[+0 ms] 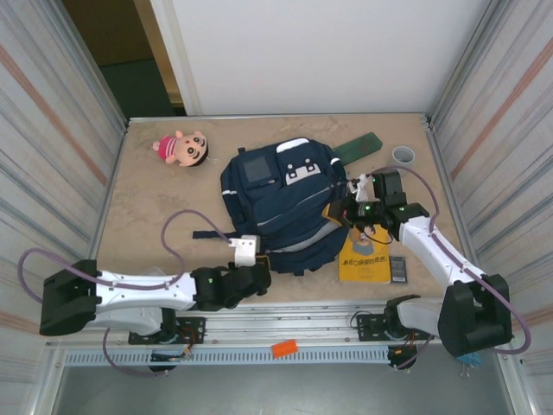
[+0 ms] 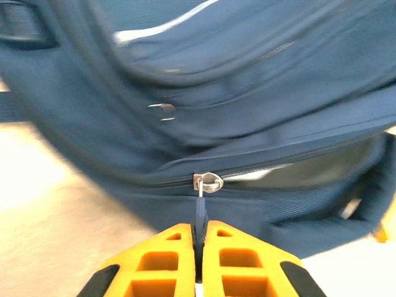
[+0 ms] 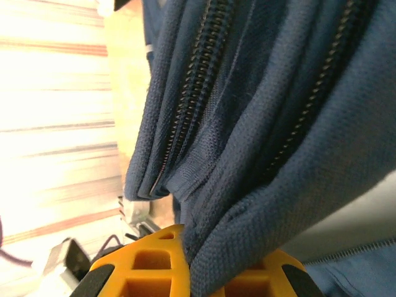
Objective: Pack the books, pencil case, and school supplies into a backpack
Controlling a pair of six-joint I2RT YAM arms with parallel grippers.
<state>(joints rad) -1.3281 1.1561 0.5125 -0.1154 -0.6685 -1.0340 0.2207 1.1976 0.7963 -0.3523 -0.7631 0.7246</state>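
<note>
Left gripper [image 2: 199, 241] pinching zipper pull [image 2: 207, 183] at backpack [image 2: 260, 80] near edge; right gripper [image 3: 189, 257] clamping backpack fabric. Thin tab possibly slipping free; bunched fabric possibly jamming zipper.

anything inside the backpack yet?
Through the part-open zip of the backpack, pale grey lining is visible, no items; deeper inside is hidden by fabric. The book and pencil case lie outside.

Left tool [image 2: 199, 228] has its orange fingers [image 2: 166, 250] pressed together on the dark blue zipper pull [image 2: 199, 211] of the navy backpack [image 2: 260, 80]. The pull hangs from the metal slider [image 2: 208, 183]. Right of the slider the zipper gapes, showing pale grey lining [image 2: 322, 170]. A white strip [image 2: 154, 30] crosses the top left. Beige desk [image 2: 55, 210] sits lower left, blurred.
</note>
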